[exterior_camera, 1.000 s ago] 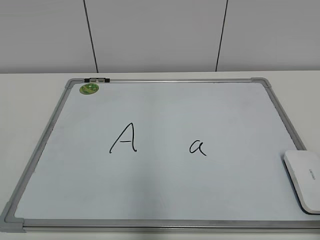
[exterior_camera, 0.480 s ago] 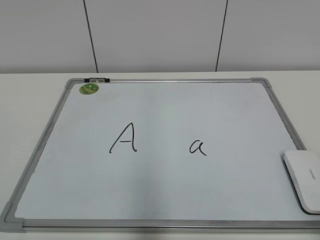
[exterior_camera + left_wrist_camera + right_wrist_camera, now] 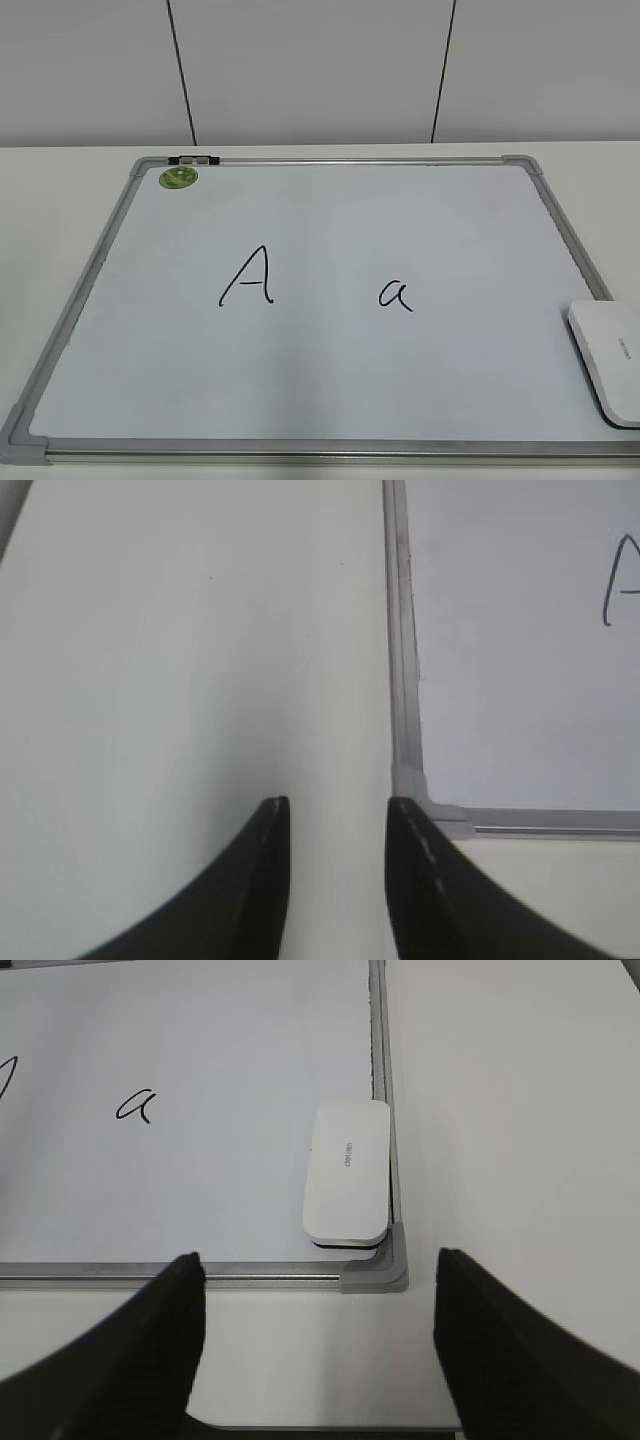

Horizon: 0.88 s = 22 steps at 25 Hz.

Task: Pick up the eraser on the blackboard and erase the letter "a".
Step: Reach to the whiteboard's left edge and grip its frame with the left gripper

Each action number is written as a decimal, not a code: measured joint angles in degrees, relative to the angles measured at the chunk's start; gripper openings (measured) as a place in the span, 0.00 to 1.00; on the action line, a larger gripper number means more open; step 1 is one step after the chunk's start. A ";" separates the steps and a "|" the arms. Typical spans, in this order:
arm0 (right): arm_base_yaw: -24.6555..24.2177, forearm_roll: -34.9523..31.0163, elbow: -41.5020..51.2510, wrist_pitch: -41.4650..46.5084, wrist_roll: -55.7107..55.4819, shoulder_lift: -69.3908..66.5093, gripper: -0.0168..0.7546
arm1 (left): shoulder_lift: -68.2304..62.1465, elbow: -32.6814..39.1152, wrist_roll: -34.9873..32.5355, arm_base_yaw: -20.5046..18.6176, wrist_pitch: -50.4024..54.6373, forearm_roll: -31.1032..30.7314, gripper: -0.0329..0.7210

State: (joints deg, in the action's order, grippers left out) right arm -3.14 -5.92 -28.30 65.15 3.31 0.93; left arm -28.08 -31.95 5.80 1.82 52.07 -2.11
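Note:
The blackboard (image 3: 560, 240) is a white board with a grey frame, lying flat on the table. The lowercase letter "a" (image 3: 396, 295) is written right of centre; it also shows in the right wrist view (image 3: 134, 1106). A capital "A" (image 3: 248, 277) is to its left. The white eraser (image 3: 609, 360) lies on the board's near right corner, also in the right wrist view (image 3: 346, 1171). My right gripper (image 3: 316, 1265) is open and empty, just short of that corner. My left gripper (image 3: 336, 808) is open and empty above the table, by the board's near left corner (image 3: 410, 778). Neither gripper shows in the exterior view.
A small green round magnet (image 3: 178, 177) sits at the board's far left corner, beside a dark clip (image 3: 195, 160) on the frame. White table (image 3: 60, 200) surrounds the board; a wall rises behind it.

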 joint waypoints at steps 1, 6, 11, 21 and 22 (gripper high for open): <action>0.00 0.00 0.00 0.00 0.00 0.00 0.71 | -3.12 -0.40 0.00 0.00 -0.75 0.69 0.36; 0.00 0.00 0.00 0.00 0.00 0.00 0.71 | -17.36 -4.49 0.00 0.00 -2.62 1.44 0.36; 0.00 0.00 0.00 0.00 0.00 0.00 0.71 | -31.22 -11.65 0.00 0.00 -2.86 1.58 0.36; 0.00 0.00 0.00 0.00 0.00 0.00 0.71 | -51.97 -28.09 0.00 0.00 0.24 3.69 0.36; 0.00 0.00 0.00 0.00 0.00 0.00 0.71 | -53.88 -29.45 0.00 0.00 0.33 3.69 0.37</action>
State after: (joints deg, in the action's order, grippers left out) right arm -3.14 -5.92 -28.30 65.15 3.31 0.93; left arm -81.96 -61.40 5.80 1.82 52.40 1.58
